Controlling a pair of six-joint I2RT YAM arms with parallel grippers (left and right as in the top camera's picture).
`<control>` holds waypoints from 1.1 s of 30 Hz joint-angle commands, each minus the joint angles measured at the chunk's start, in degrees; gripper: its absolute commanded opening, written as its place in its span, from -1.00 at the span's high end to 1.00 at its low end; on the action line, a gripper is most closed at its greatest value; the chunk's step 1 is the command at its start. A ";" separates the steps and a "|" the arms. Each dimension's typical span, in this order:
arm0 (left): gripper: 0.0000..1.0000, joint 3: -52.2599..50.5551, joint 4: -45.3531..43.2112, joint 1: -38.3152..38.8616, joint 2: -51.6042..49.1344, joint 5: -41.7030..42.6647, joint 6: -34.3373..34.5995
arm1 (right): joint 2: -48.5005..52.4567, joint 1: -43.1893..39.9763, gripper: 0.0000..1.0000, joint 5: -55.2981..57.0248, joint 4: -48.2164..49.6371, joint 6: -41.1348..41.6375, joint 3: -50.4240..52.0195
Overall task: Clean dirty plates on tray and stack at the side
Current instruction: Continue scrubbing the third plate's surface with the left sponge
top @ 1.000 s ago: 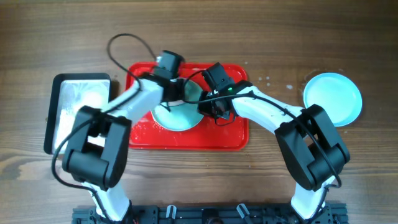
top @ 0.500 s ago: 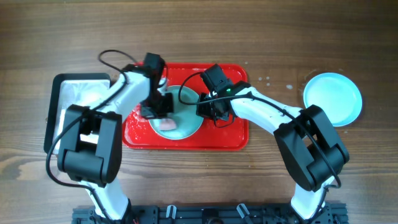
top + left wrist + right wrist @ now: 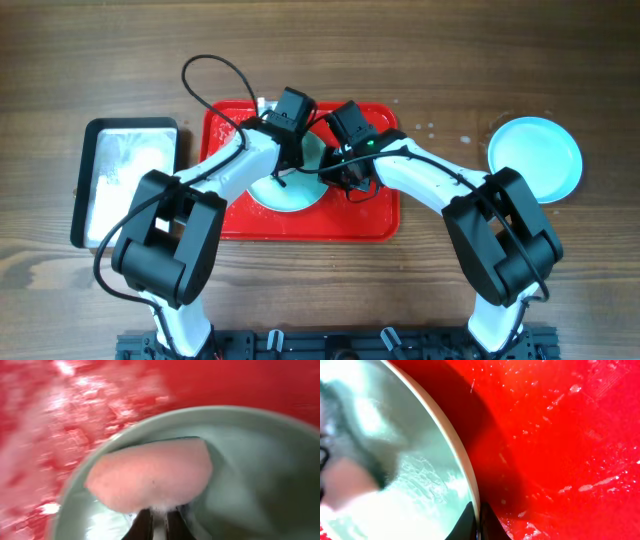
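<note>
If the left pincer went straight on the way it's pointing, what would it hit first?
Probably the plate: the left pincer grips a pink sponge that lies on the plate's inside, though depth is unclear.

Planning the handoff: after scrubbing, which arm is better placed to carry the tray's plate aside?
Right, probably: its jaws pinch the plate rim, and the side plate lies on its side; the left jaws hold the sponge.

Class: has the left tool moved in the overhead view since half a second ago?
Yes. Against the red tray, the left tool with its pink sponge has gone from the plate's left part rightward, toward the tray's far edge.
</note>
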State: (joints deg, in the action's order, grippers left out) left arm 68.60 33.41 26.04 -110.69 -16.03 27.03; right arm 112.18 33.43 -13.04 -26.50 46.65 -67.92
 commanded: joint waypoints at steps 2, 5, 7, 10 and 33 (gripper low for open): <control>0.92 -1.25 9.53 -0.96 -2.14 -9.20 2.19 | 0.85 0.37 0.91 1.05 -0.35 0.22 0.81; 0.92 -1.25 15.98 -0.94 -2.14 4.66 -4.42 | 0.85 0.37 0.91 0.96 -0.28 0.22 0.81; 0.92 -1.25 16.74 -0.90 -2.14 15.76 -9.86 | 0.85 0.37 0.92 0.85 -0.26 0.00 0.81; 0.92 -1.25 14.51 -0.79 -2.14 31.80 -16.46 | 0.85 0.37 0.91 0.85 -0.26 0.00 0.81; 0.92 -0.07 4.24 -0.76 -1.11 -11.52 0.66 | 0.85 0.37 0.91 0.87 -0.04 -0.09 0.81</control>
State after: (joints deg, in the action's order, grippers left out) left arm 68.16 32.25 25.85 -111.02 -23.42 26.28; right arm 112.18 33.32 -12.82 -26.33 46.44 -67.90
